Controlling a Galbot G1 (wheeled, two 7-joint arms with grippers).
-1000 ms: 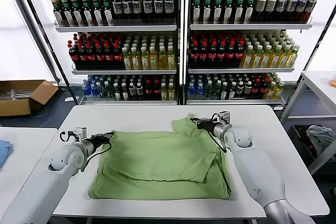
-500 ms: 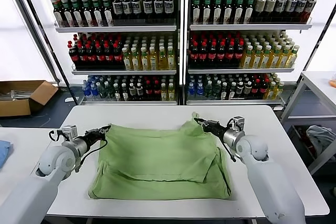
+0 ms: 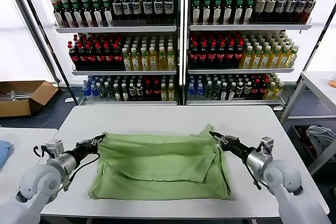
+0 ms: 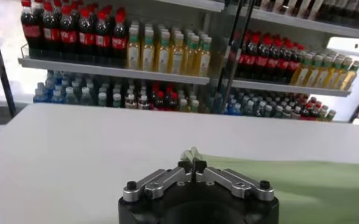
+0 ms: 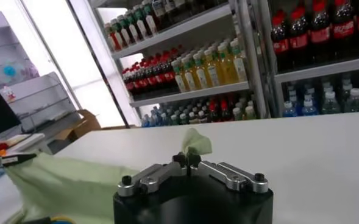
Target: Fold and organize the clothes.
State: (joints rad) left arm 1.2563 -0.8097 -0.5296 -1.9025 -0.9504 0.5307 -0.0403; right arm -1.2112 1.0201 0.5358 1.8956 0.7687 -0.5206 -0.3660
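The light green polo shirt (image 3: 160, 163) lies on the white table (image 3: 157, 119), folded over itself, its far edge stretched between both grippers. My left gripper (image 3: 97, 140) is shut on the shirt's far left corner (image 4: 190, 153). My right gripper (image 3: 214, 135) is shut on the far right corner, which sticks up as a small flap (image 5: 194, 141). In the left wrist view my left gripper (image 4: 192, 165) pinches the fabric; in the right wrist view my right gripper (image 5: 186, 161) does the same. Collar, buttons and print are hidden.
Shelves of bottles (image 3: 178, 40) stand behind the table. A cardboard box (image 3: 23, 95) lies on the floor at the left. A second table with a blue cloth (image 3: 3, 150) is at the left, a white rack with a bundled garment (image 3: 320, 135) at the right.
Both grippers have lifted the shirt's far edge higher above the table. The arms have drawn back and apart.
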